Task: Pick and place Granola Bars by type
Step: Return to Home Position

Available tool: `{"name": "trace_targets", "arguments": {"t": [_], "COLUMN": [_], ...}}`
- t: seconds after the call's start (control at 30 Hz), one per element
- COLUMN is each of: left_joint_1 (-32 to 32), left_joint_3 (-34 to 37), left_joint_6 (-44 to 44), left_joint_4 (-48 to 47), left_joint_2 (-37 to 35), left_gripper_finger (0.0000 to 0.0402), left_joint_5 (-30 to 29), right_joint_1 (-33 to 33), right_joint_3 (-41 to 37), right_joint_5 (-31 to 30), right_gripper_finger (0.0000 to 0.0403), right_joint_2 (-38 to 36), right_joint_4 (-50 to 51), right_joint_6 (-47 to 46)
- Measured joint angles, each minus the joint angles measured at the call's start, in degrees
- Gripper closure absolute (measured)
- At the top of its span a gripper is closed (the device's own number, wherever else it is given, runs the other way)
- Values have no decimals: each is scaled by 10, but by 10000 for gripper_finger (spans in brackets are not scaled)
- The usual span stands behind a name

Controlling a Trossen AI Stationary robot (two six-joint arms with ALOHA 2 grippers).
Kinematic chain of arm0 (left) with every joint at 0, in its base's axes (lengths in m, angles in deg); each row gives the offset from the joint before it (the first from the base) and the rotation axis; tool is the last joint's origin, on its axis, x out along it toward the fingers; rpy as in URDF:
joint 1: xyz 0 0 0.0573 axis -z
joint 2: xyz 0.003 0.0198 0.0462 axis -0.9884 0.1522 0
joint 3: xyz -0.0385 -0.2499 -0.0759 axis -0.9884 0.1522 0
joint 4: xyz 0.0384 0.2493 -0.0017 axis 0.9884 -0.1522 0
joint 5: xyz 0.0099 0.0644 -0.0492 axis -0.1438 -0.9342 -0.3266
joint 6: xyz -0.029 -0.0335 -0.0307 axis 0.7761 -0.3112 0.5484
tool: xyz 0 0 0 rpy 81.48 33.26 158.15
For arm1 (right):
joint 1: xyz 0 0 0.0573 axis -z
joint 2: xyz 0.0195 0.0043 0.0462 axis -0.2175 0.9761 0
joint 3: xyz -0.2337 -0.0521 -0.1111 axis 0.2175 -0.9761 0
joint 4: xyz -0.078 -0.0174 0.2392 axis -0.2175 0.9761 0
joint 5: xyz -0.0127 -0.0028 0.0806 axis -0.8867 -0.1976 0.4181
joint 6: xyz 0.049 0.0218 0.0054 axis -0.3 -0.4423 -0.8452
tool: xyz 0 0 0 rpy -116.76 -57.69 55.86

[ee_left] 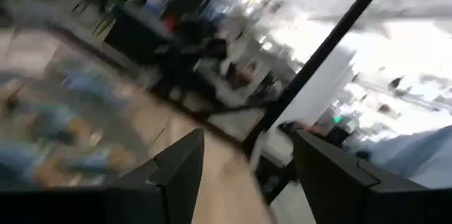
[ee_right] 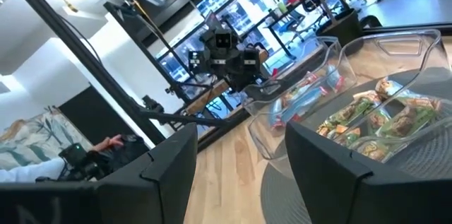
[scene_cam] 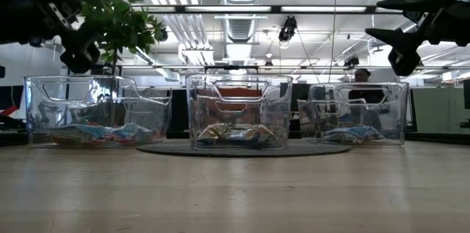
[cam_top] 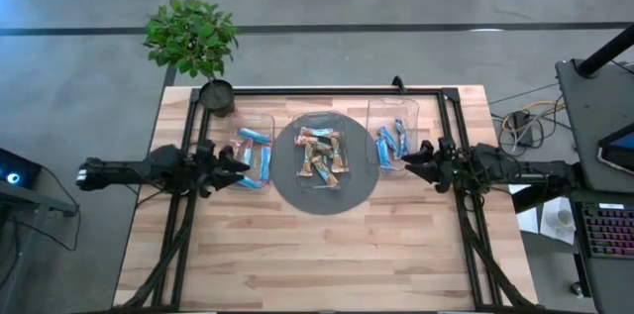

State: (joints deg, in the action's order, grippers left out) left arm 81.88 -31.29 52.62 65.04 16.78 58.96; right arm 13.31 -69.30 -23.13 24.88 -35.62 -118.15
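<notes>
Left gripper spread, over the left bin. Right gripper spread, beside the right bin. Granola Bars sit in the bins; wrapper print is too small to read.

Left gripper fingers seen spread apart, nothing gripped; blurred blue wrappers seen beside wooden desk.
</notes>
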Motion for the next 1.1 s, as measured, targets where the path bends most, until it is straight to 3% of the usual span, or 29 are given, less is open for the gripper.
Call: {"name": "trace_targets", "arguments": {"t": [1.1], "left_joint_1": [0], "left_joint_3": [0], "left_joint_6": [0], "left_joint_4": [-16], "left_joint_2": [17], "left_gripper_finger": [202], "left_joint_5": [0], "right_joint_1": [0], "right_joint_3": [0], "right_joint_5": [0], "right_gripper_finger": [197], "right_joint_2": [3], "right_joint_4": [0], "right_joint_6": [0]}}
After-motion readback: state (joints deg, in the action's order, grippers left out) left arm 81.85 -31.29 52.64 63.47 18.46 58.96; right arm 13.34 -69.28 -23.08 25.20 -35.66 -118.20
